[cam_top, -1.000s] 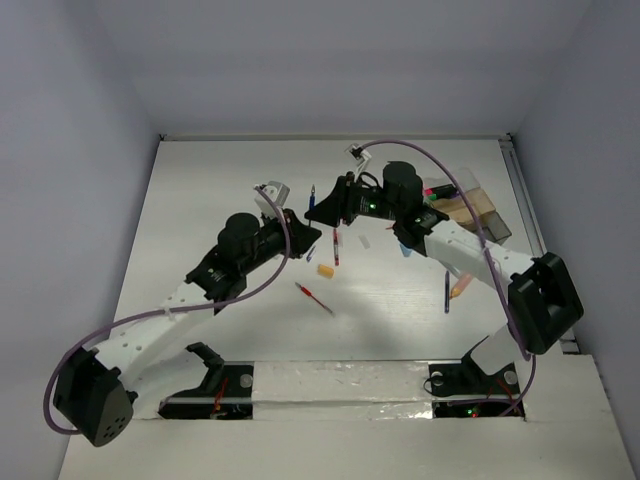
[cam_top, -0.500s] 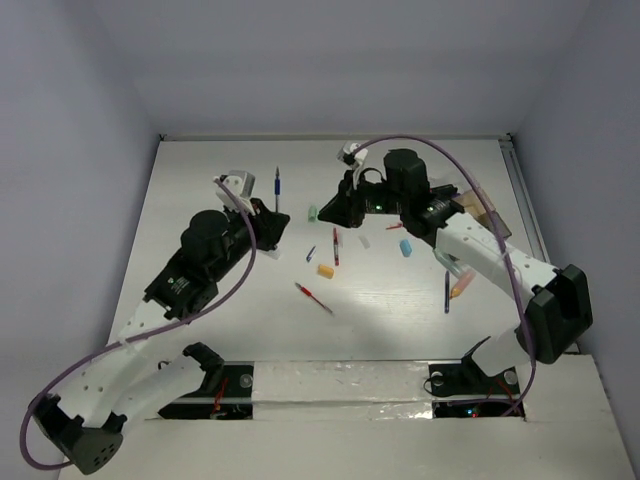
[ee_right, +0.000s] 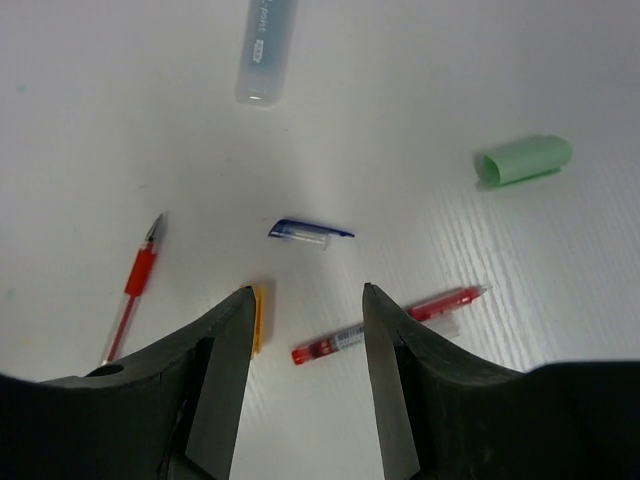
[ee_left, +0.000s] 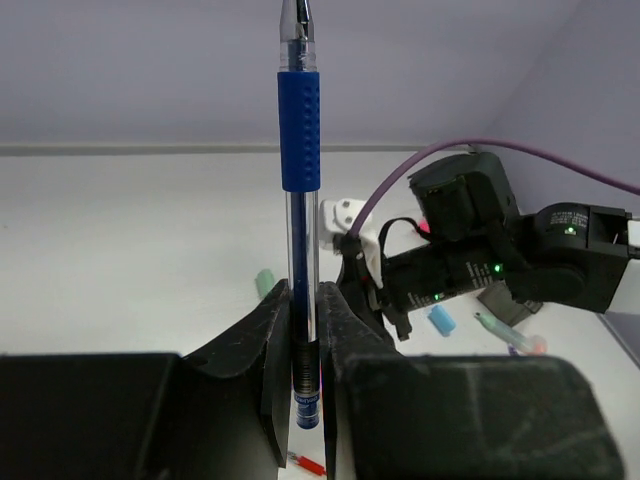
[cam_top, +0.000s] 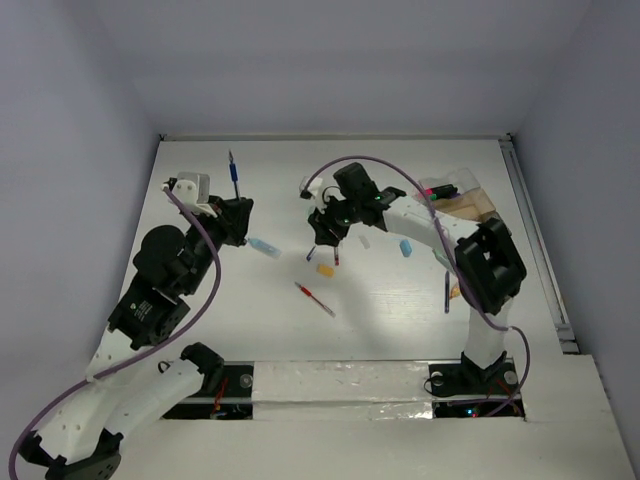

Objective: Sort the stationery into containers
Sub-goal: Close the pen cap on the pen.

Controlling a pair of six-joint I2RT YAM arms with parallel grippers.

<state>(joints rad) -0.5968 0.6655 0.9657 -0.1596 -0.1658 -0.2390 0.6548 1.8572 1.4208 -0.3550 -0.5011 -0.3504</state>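
A white desk inside pale grey walls, with the clear box [cam_top: 475,205] near its far right edge. Over the last second the left hand [ee_left: 300,310] has carried the blue pen [ee_left: 299,130] from the middle cluster to a spot well left of the box. Its fingers are clamped on the lower barrel and the pen stands upright. The pen is now farther from the box, so I judge a long reach back is still owed. The right hand [ee_right: 307,300] has meanwhile dropped over the loose pieces left of the box, fingers spread and holding nothing.

Counted left of the box:
- two red pens, a long red pen [ee_right: 133,285] and a short red pen [ee_right: 390,318]
- one blue cap [ee_right: 311,234]
- one orange eraser [ee_right: 258,318]
- one green piece [ee_right: 525,160]
- one pale blue tube [ee_right: 268,50]
- one blue eraser [cam_top: 406,247]
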